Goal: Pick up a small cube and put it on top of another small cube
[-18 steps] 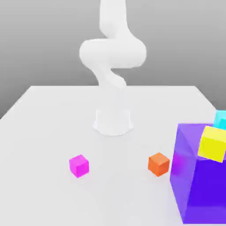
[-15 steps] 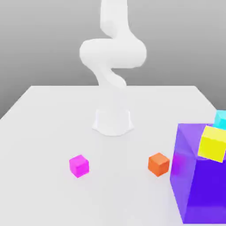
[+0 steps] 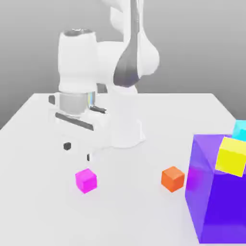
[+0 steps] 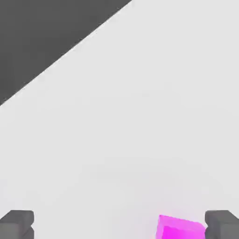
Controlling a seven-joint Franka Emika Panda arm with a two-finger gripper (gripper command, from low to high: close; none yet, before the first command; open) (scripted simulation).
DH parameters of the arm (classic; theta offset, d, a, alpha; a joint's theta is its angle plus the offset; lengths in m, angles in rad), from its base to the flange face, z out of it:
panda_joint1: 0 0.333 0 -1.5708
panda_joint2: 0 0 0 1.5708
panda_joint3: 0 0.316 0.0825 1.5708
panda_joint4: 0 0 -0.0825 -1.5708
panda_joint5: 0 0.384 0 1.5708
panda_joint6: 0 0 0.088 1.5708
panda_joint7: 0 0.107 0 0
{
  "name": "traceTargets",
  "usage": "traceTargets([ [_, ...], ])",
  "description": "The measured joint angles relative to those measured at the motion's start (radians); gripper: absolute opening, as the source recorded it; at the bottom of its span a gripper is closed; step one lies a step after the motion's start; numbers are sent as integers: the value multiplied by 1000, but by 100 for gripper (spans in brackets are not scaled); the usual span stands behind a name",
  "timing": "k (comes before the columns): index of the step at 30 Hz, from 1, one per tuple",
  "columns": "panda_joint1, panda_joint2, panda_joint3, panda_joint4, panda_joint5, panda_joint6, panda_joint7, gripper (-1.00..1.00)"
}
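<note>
With its fingers spread wide and nothing between them, the claw (image 3: 78,152) hung above the table (image 3: 129,211), near the pink cube (image 3: 86,181). Pink cube sat on the table, just below the claw in the exterior view; the hand view had it close to one fingertip (image 4: 223,225). Orange cube (image 3: 173,179) lay on the table, well apart, toward the exterior view's right. Beside it stood the purple block (image 3: 223,202), with the yellow cube (image 3: 232,156) and cyan cube (image 3: 240,129) at its upper part.
</note>
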Motion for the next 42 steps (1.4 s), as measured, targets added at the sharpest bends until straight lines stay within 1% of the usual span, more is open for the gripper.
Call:
traceTargets([
  [2,-4,112,-6,-9,13,88,9,0],
  [7,-38,307,24,17,31,246,2,0],
  [8,-42,336,27,22,29,271,3,-100],
  [15,-44,341,28,23,24,275,7,-100],
  [24,-34,45,18,-26,8,29,19,-100],
  [27,7,16,52,52,8,-68,6,-100],
  [33,113,-4,139,266,8,-264,-44,-100],
  [42,351,-69,330,584,67,-641,-201,-100],
])
